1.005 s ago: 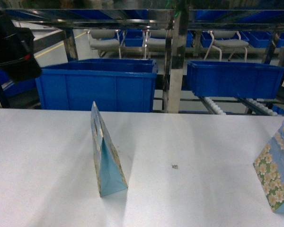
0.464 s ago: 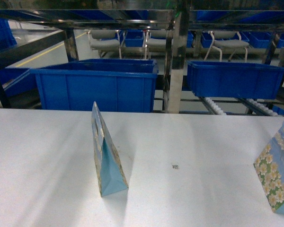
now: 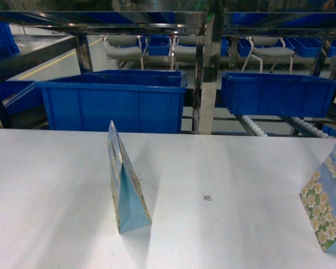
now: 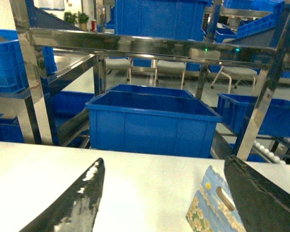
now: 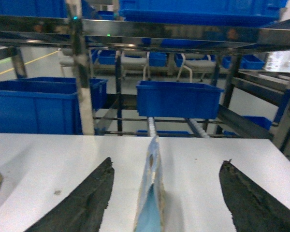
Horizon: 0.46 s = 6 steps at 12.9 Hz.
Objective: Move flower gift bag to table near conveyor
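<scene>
1. I see two flower bags on the table (image 3: 56, 185). One gift bag (image 3: 126, 185) stands upright near the middle; the second bag (image 3: 326, 210) is at the right edge.
2. Both jaws are spread wide and hold nothing: the left gripper (image 4: 164, 203) looks at one bag from the side, and the right gripper (image 5: 164, 200) has the other bag between its fingers, not touching.
3. Risk, in my judgement: the bag is thin and light, so a finger touching its side can tip it.
4. The middle bag's long axis runs near-to-far, with its narrow edge toward me and its far end toward the conveyor (image 3: 252, 124).
</scene>
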### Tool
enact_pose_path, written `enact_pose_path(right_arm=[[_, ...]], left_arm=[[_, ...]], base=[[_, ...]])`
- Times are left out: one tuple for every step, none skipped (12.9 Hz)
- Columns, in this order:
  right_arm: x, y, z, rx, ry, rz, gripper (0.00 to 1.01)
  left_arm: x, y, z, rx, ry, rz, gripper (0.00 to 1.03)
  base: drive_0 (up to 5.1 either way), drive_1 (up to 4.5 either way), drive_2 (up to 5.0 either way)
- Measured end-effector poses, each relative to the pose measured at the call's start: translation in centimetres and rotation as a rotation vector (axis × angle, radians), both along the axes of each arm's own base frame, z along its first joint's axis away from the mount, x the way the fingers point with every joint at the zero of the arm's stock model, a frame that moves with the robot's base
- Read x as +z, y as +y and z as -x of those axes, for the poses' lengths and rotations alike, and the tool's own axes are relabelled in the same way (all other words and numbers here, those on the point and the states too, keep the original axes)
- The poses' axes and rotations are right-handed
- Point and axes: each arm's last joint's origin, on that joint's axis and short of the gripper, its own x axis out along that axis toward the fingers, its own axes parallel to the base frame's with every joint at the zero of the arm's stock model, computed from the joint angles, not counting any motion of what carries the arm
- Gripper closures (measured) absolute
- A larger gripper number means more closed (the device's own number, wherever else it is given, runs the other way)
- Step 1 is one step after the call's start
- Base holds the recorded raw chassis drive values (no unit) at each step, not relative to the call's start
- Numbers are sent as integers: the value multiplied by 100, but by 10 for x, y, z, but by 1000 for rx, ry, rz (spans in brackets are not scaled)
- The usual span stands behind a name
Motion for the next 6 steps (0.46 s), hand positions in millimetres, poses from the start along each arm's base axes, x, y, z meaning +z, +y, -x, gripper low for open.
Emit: enact_pose_path(right_arm=[[-5,0,0,45,13,3,51],[-10,-13,-1,10,18,3,73],[-10,-12,0,33,9,4,93],[-17,-11,0,37,2,6,99],[-20,-11,0,38,14,6,99],[-19,-11,0,38,8,6,99]], left_arm=[[-9,0,6,-9,3,-28,46],[-22,-1,11,-12,16,-48,68],[-30,-1,16,-14,18,-50,88],[-33,-1,20,-15,7,-49,101],[-38,-1,24,-15,10,-52,101],[-44,-1,27,-14,17,-52,101]], base=[[0,0,0],[0,0,0],[0,0,0],[0,0,0],[0,0,0],[0,0,0]])
